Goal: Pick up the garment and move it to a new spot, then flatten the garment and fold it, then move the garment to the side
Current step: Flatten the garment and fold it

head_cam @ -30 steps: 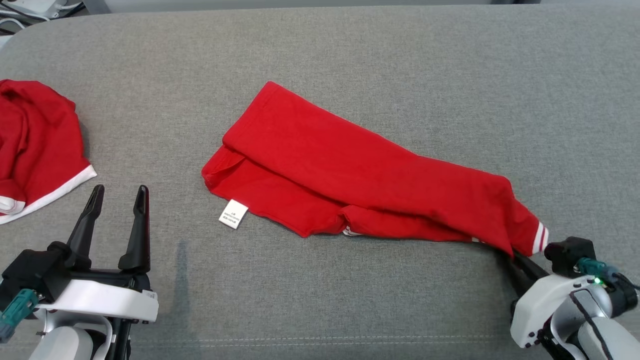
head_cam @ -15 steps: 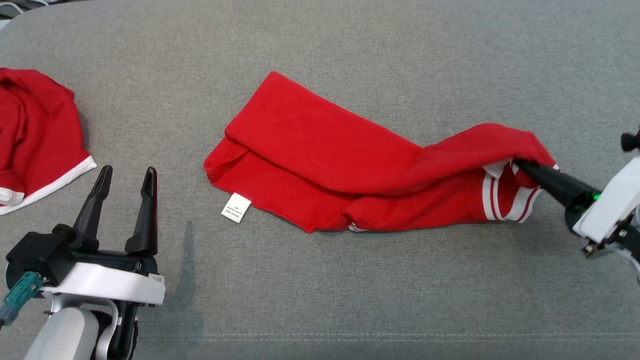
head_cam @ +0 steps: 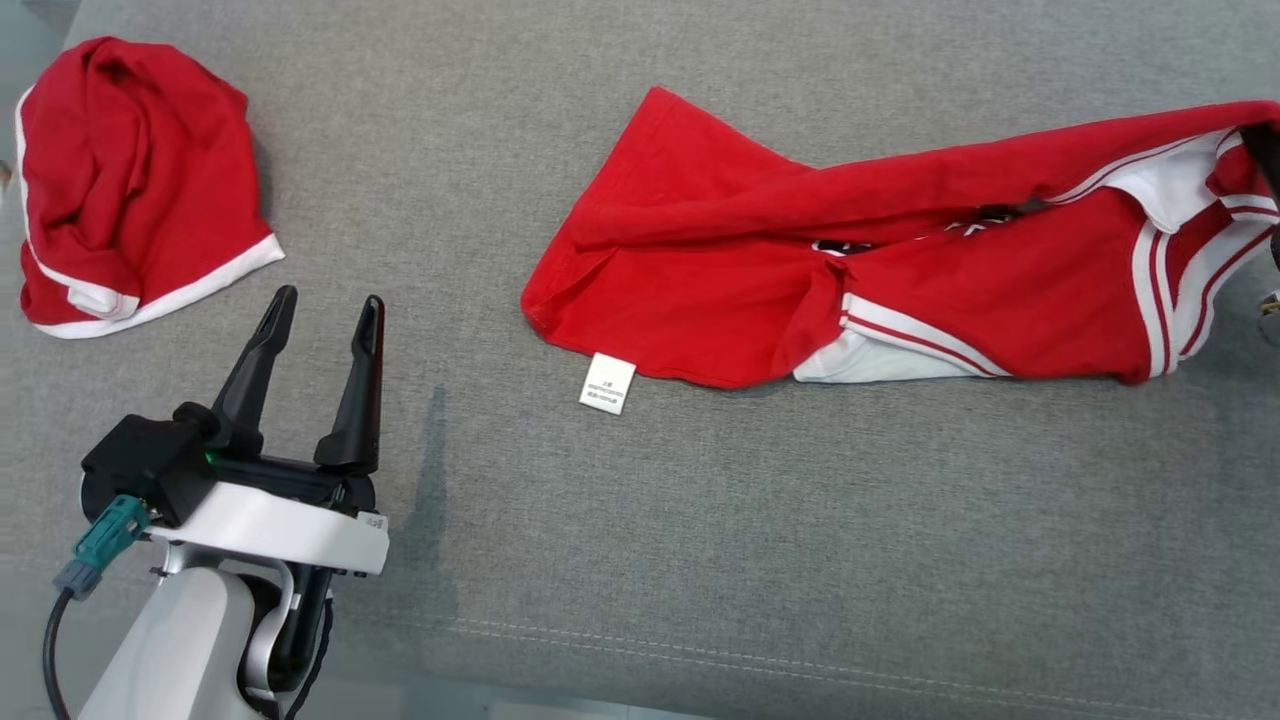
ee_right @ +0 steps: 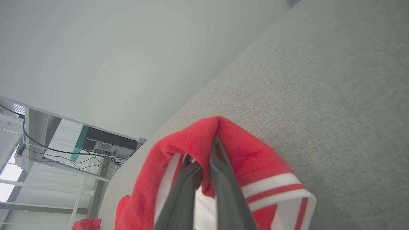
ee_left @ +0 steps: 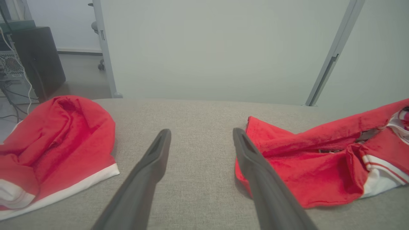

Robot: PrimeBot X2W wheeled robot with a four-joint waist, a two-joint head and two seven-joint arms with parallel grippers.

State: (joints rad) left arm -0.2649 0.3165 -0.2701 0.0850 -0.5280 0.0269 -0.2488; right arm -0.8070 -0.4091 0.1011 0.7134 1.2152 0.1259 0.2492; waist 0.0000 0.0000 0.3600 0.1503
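The garment (head_cam: 930, 270) is a red shirt with white stripes, stretched across the grey padded surface (head_cam: 700, 520) from the middle to the right edge of the head view. Its right end hangs lifted off the surface. My right gripper (ee_right: 203, 150) is shut on a fold of that red fabric near a striped cuff (ee_right: 274, 188). One dark finger (head_cam: 1267, 152) shows at the head view's right edge. My left gripper (head_cam: 322, 308) stands open and holds nothing, left of the garment (ee_left: 303, 166) and apart from it. A white label (head_cam: 607, 383) lies at the garment's near hem.
A second red garment with white trim (head_cam: 130, 180) lies bunched at the far left, just beyond my left gripper (ee_left: 201, 134). The surface's stitched front edge (head_cam: 800, 660) runs along the bottom. Beyond the far edge stand a pale wall and a dark computer case (ee_left: 35, 60).
The right gripper has pulled the garment's right end up and away to the right, opening it so the white stripes show. The head camera has shifted. The left gripper has stayed open.
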